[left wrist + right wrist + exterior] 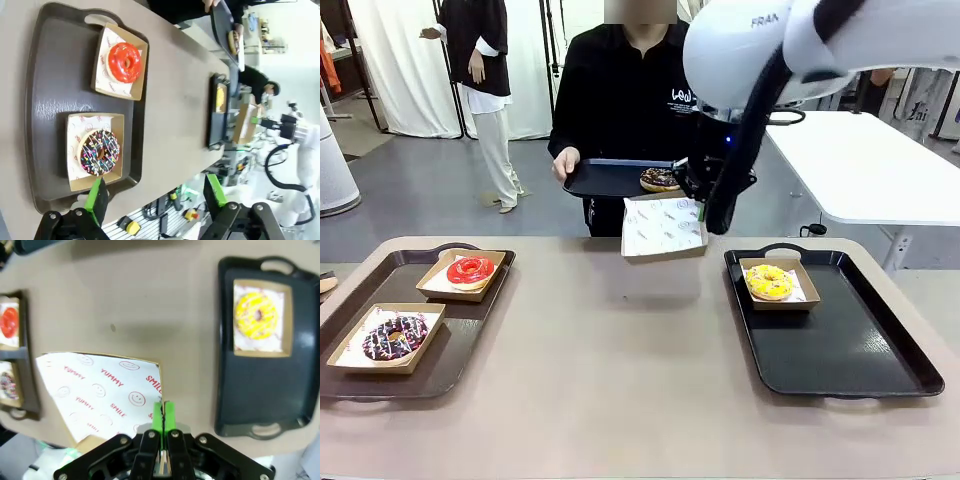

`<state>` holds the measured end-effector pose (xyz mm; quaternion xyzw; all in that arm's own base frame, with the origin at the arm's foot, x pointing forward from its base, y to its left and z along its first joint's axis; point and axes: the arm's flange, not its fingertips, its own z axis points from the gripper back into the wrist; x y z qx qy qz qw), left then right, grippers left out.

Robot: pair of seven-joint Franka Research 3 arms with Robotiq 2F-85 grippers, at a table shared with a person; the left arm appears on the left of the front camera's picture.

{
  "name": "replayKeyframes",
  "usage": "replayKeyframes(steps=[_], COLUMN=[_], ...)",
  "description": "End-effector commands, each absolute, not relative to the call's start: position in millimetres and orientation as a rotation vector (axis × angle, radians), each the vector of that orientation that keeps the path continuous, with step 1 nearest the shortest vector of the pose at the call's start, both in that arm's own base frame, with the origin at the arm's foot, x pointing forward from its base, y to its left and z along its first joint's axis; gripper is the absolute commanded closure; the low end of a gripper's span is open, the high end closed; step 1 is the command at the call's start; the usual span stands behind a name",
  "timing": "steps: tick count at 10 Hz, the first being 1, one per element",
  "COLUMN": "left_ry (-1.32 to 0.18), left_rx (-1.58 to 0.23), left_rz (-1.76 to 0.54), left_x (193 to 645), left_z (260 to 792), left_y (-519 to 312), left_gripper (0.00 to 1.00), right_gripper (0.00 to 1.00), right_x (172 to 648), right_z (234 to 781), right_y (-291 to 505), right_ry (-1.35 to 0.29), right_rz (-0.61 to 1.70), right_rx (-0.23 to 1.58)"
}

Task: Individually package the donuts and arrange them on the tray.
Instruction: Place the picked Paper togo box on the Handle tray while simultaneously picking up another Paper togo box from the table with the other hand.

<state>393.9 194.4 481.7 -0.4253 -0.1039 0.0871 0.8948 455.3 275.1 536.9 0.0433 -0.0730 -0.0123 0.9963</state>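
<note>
My right gripper (701, 206) (162, 409) hangs above the far middle of the table, shut on the rim of an empty paper-lined cardboard box (664, 228) (97, 390). Behind it a person holds a black tray (605, 180) carrying a pale-sprinkled chocolate donut (660, 179). The yellow donut (769, 282) (256, 315) lies boxed on the right tray (850, 350). On the left tray (470, 330) (50, 110) the red donut (470, 270) (124, 62) and the purple-white sprinkled chocolate donut (395, 337) (100, 152) each lie in a box. My left gripper (156, 196) hovers open off that tray's near side.
The tan table's middle and front are bare between the two trays. Most of the right tray (260, 390) in front of the yellow donut's box is free. A white table (865, 165) stands behind at the right.
</note>
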Motion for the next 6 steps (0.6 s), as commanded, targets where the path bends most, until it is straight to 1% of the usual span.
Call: replayKeyframes(steps=[1, 3, 5, 6], left_ry=[-0.207, -0.121, 0.003, 0.009], left_rx=[-0.993, -1.043, -1.081, -1.092], left_rz=[0.207, 0.233, 0.271, 0.284], left_x=[405, 406, 406, 406], left_z=[470, 456, 443, 438], left_y=[228, 248, 254, 255], left_gripper=[0.0, 0.0, 0.0, 0.0], right_gripper=[1.0, 1.0, 1.0, 1.0], right_x=[488, 508, 519, 522], right_z=[539, 533, 529, 528], right_y=[291, 296, 296, 295], right_ry=[-0.105, -0.081, -0.067, -0.069], right_rz=[-0.034, -0.025, -0.043, -0.039], right_rx=[0.066, 0.08, 0.085, 0.089])
